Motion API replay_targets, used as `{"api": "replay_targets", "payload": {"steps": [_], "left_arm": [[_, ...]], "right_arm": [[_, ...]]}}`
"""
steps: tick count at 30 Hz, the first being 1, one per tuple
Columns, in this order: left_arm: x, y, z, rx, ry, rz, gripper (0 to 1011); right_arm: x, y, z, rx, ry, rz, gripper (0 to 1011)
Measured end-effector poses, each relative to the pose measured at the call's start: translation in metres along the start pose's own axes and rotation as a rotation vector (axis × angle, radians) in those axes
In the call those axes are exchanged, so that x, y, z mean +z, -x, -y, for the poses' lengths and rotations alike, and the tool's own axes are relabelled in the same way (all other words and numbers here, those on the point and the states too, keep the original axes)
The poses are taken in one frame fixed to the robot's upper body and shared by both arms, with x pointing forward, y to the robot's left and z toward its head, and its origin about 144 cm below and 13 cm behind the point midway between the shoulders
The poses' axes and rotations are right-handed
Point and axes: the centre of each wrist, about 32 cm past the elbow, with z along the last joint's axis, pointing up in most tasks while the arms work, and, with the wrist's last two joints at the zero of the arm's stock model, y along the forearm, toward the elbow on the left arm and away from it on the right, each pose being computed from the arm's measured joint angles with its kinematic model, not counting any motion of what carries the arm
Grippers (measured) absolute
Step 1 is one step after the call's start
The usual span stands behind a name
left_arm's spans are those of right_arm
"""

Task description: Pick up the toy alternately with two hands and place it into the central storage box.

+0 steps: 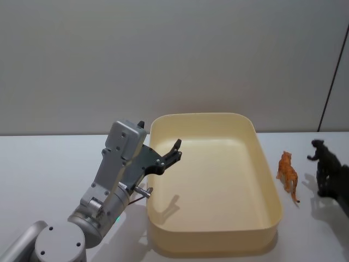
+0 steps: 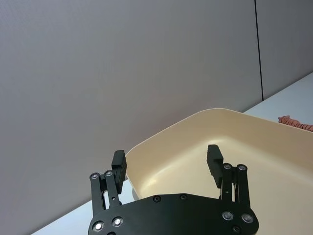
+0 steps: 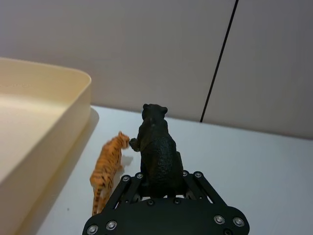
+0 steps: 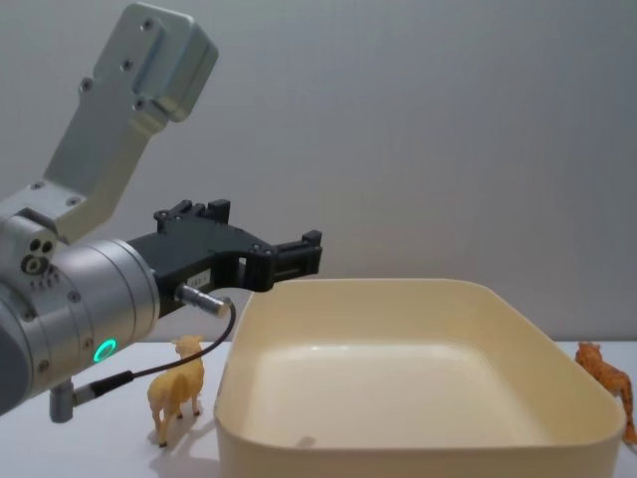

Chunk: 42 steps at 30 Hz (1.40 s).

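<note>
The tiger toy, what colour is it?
The tiger toy is orange with dark stripes, clearest in the right wrist view.

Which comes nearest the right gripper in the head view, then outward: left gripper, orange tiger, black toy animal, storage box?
From the right gripper:
1. black toy animal, clamped in it, far right.
2. orange tiger, standing just to its left.
3. storage box, in the centre.
4. left gripper, open, at the box's left rim.
</note>
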Motion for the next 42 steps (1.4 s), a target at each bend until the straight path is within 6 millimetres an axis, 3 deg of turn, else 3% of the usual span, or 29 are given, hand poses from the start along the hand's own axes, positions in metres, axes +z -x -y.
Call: {"api": "replay_targets", "payload": {"steps": [16,26,36,42], "left_arm": [[0.000,0.000,0.000,0.000,0.000,0.000,1001],[0.000,0.000,0.000,0.000,0.000,0.000,1001],[0.000,0.000,0.000,0.000,0.000,0.000,1001],[0.000,0.000,0.000,0.000,0.000,0.000,1001]], "right_arm": [[0.047,-0.006,-0.008,0.145,-0.141,0.039,228],[0.061,0.002,-0.019,0.280,-0.131,0.029,228],[0.065,0.024,-0.045,0.431,-0.065,-0.015,229],[0.064,0.041,-0.066,0.508,-0.012,-0.050,400]]}}
